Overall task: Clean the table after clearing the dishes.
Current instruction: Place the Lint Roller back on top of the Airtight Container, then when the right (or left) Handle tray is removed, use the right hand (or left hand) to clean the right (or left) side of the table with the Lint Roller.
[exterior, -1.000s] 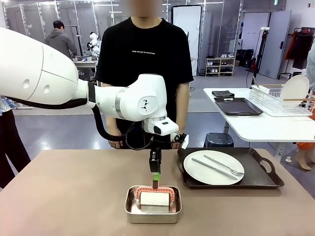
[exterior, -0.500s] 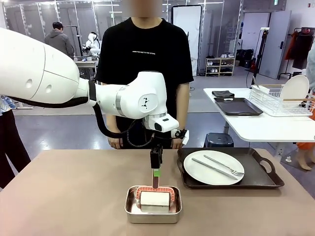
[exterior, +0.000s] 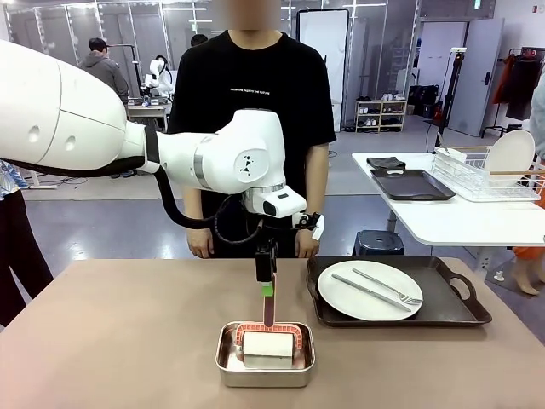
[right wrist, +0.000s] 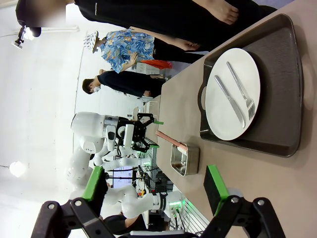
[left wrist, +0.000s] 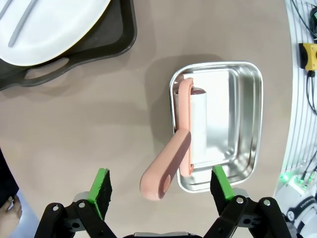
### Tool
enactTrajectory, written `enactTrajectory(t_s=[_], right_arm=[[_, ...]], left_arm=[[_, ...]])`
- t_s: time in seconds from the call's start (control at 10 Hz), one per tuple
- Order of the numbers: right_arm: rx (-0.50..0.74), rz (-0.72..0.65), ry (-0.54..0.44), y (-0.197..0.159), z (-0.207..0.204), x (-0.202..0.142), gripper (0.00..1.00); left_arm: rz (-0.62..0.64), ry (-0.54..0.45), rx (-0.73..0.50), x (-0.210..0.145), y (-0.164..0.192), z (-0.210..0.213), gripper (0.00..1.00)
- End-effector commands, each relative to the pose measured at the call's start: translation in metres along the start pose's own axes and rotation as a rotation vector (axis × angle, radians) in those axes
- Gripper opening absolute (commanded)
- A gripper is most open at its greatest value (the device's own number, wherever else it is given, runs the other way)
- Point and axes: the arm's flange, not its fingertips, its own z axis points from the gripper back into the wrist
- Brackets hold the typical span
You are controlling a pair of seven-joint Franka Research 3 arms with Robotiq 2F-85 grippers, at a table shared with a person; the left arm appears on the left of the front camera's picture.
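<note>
On the beige table [exterior: 111,341] stands a small steel pan [exterior: 265,377] holding a white cleaning roller [exterior: 266,343] with a salmon-pink handle [left wrist: 166,166] that juts up out of it. My left gripper [exterior: 268,285] hangs straight over the pan, pointing down; in the left wrist view its fingers [left wrist: 101,186] stand open on either side of the handle's tip without touching it. To the right, a white plate [exterior: 358,307] with knife and fork [exterior: 375,288] lies on a dark handled tray [exterior: 451,302]. My right gripper [right wrist: 154,182] is open, raised, pointing nearly level across the table towards the left arm.
A person in a black shirt stands at the table's far edge, hands [exterior: 200,250] down by it. At the right, a white side table [exterior: 460,217] carries a dark tray [exterior: 413,185] and a wire rack [exterior: 485,175] with a plate. The table's left half is bare.
My left gripper has risen a little above the roller's handle, which stays in the pan. Nothing else has moved.
</note>
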Motion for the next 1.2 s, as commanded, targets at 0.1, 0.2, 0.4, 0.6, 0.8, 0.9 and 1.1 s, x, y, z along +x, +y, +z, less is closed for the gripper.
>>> enactTrajectory(t_s=[0.1,0.2,0.4,0.6,0.8,0.9,1.1], right_arm=[[0.001,0.007,-0.001,0.0036,0.0001,-0.0008,1.00],[0.001,0.007,-0.001,0.0036,0.0001,-0.0008,1.00],[0.001,0.007,-0.001,0.0036,0.0001,-0.0008,1.00],[0.001,0.007,-0.001,0.0036,0.0001,-0.0008,1.00],[0.001,0.007,-0.001,0.0036,0.0001,-0.0008,1.00],[0.001,0.007,-0.001,0.0036,0.0001,-0.0008,1.00],[0.001,0.007,-0.001,0.0036,0.0001,-0.0008,1.00]], left_arm=[[0.000,0.000,0.000,0.0000,0.0000,0.0000,1.00],[0.000,0.000,0.000,0.0000,0.0000,0.0000,1.00],[0.000,0.000,0.000,0.0000,0.0000,0.0000,1.00],[0.000,0.000,0.000,0.0000,0.0000,0.0000,1.00],[0.000,0.000,0.000,0.0000,0.0000,0.0000,1.00],[0.000,0.000,0.000,0.0000,0.0000,0.0000,1.00],[0.000,0.000,0.000,0.0000,0.0000,0.0000,1.00]])
